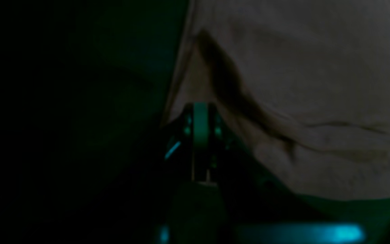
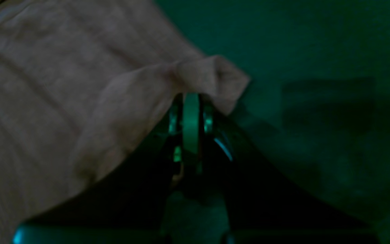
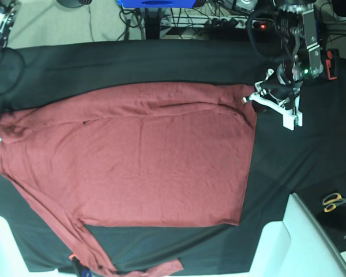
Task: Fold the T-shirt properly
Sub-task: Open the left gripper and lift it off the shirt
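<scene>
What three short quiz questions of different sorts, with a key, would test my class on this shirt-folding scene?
1. True or false: the left end effector is shut on an edge of the T-shirt.
2. Multiple choice: in the base view, the scissors lie (A) on the shirt, (B) on the black tablecloth right of the shirt, (C) in an end effector.
3. Fill in: the right end effector pinches a bunched ____ of the shirt.

Key: 1 true; 2 B; 3 corner.
</scene>
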